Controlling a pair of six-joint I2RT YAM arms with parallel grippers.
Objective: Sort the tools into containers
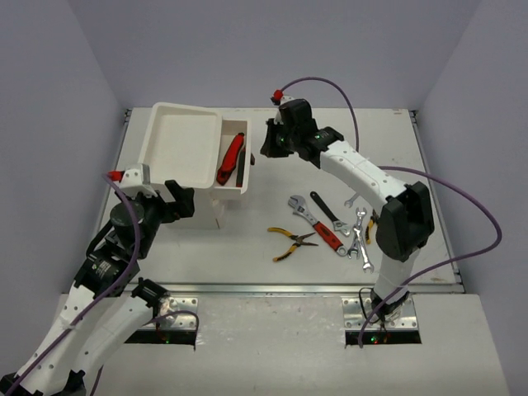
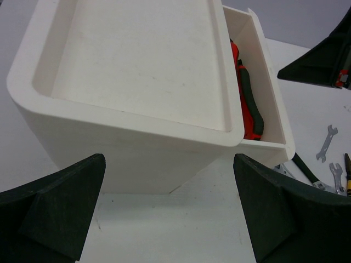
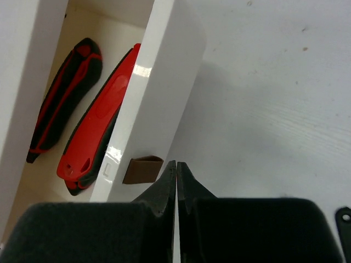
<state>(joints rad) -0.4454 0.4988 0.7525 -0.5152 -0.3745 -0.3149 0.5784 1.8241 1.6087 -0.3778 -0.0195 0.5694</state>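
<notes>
Your right pincer is shut, empty, beside the drawer knob; left pincer gapes. Push carelessly and the open drawer may jam, or the white box tip.

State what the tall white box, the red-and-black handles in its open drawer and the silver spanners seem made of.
The tall white box looks like matte moulded plastic: smooth rounded edges. The red-and-black handles are probably glossy plastic with rubbery black grips; a highlight shows. The silver spanners appear to be bare metal with a pale grey sheen.
</notes>
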